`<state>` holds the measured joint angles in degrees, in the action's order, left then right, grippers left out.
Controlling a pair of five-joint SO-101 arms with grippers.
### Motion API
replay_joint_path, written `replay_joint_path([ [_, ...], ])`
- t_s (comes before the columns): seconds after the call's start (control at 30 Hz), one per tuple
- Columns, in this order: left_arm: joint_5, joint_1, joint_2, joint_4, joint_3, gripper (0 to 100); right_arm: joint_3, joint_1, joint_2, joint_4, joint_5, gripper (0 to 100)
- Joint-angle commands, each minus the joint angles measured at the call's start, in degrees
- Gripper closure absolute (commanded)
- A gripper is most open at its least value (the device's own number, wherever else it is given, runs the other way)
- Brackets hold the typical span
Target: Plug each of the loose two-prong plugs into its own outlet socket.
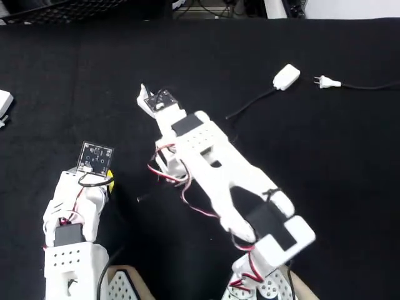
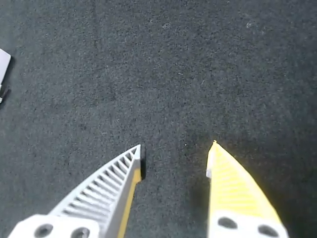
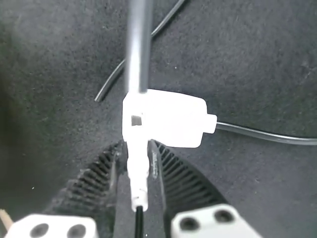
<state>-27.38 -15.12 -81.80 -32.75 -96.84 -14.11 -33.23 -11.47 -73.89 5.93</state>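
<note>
— Has the right gripper [image 3: 137, 146] got hold of anything?

— Yes. It's closed tight on the plug [image 3: 137, 181], gripping the body, with the cable trailing out behind. The plug is held right at the end of the socket [image 3: 168, 121], which seems to lie on the cloth [image 1: 62, 62] near the middle of the table. I can't tell whether the prongs are in.

— So what makes this push go well?

— I'd say keep it dead straight along the plug's own line, slow and even. Nothing is holding that socket, so a crooked shove would probably skid or twist it instead of seating the prongs.

— And the left gripper [image 2: 176, 145]?

— It's partly open with nothing in it, over bare cloth, well apart from the socket. Bracing the socket's back with it would help, I reckon.

— What's the grey bar [image 3: 138, 44] above the socket?

— I can't make it out.

— Anything left after this?

— The far plug [image 1: 325, 81] and far socket [image 1: 286, 77] lie near each other on the right side of the table, not joined yet.
</note>
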Motion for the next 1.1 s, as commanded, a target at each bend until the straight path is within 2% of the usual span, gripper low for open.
replay_joint_path([
  [0.0, -0.53, 0.75, 0.18, 0.79, -1.01, 78, 6.46, -0.35, -9.1, -3.34, 0.26, 98.6],
  [0.23, -0.53, 0.75, 0.18, 0.79, -1.01, 78, 17.27, -1.05, -19.21, -9.23, 0.7, 98.6],
  [0.47, -0.53, 0.75, 0.18, 0.79, -1.01, 78, 15.69, -2.37, -20.35, -8.35, 2.55, 98.6],
  [0.73, -0.53, 0.75, 0.18, 0.79, -1.01, 78, 14.11, 5.63, -20.44, -7.12, 2.11, 98.6],
  [1.07, -0.53, 0.75, 0.18, 0.79, -1.01, 78, 13.93, 10.29, -20.53, -7.21, -1.05, 98.6],
])
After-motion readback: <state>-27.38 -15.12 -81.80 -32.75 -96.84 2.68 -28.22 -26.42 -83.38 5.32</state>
